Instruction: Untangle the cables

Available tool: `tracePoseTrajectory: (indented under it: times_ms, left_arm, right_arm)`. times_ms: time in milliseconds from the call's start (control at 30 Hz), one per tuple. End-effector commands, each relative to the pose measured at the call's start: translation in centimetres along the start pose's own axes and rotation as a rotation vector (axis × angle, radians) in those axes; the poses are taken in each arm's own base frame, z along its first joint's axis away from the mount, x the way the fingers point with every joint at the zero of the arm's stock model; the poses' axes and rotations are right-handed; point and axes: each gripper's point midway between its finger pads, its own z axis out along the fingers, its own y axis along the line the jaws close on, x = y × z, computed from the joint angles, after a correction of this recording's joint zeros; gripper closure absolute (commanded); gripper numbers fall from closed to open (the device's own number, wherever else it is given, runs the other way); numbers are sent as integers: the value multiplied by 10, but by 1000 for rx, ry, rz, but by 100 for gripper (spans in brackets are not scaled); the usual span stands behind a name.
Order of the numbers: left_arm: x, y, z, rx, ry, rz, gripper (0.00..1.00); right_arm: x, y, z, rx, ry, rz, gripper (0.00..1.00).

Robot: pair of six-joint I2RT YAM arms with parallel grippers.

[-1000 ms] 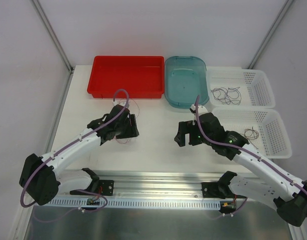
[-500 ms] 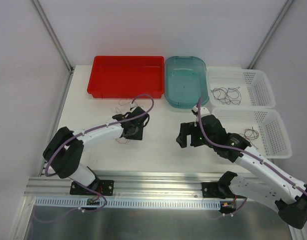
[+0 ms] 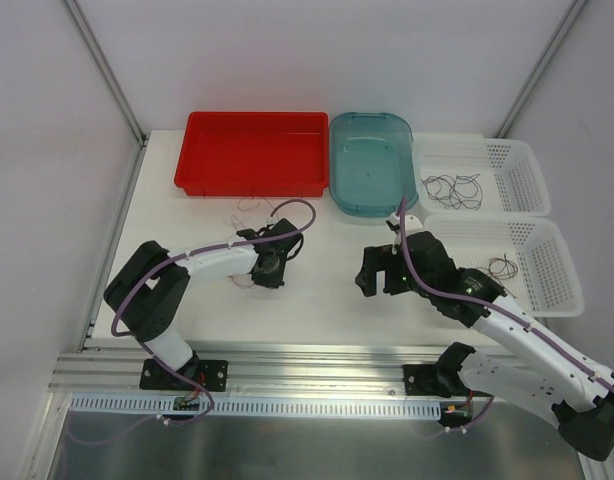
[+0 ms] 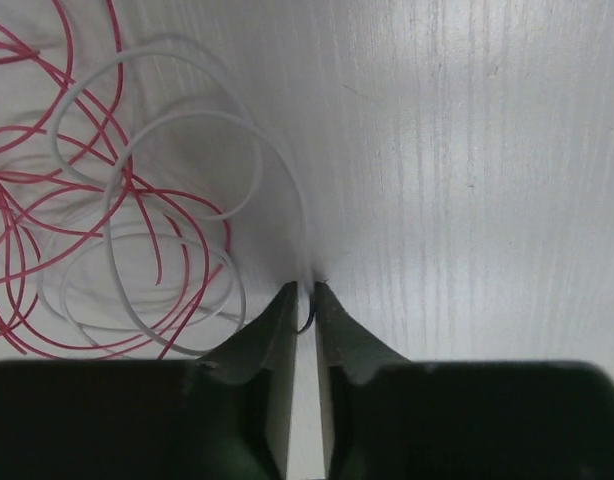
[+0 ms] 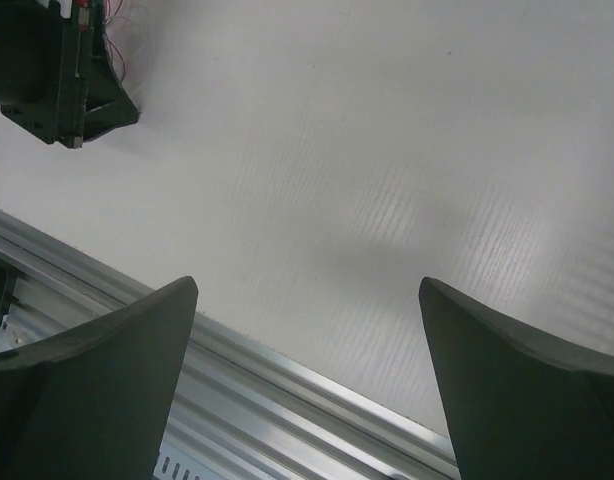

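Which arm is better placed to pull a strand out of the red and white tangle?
Left. The left hand sits at the tangle, nearly closed around a white strand. The right hand is open and well apart from it.

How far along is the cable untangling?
Done: dark strands lie in the upper white basket, and a single strand lies in the lower basket. In hand: the left gripper, jaws nearly together, straddles a white strand at the tangle's edge; grip not confirmed. The right gripper is open and holds nothing. Left: red strands still interlaced with white ones on the table.
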Motion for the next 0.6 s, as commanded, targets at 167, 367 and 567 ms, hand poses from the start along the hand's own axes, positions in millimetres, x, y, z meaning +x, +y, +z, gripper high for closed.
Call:
tracePoseTrajectory:
  times_ms: [167, 367, 567]
  left_arm:
    - [-38, -9, -60, 88, -142, 35, 100]
    - [-96, -10, -168, 197, -408, 52, 100]
    - [-134, -10, -277, 326, -633, 50, 100]
  right_arm:
    - [0, -6, -6, 20, -22, -5, 2]
    - [-1, -8, -6, 29, -31, -1, 2]
    - [-2, -7, -7, 22, -47, 6, 2]
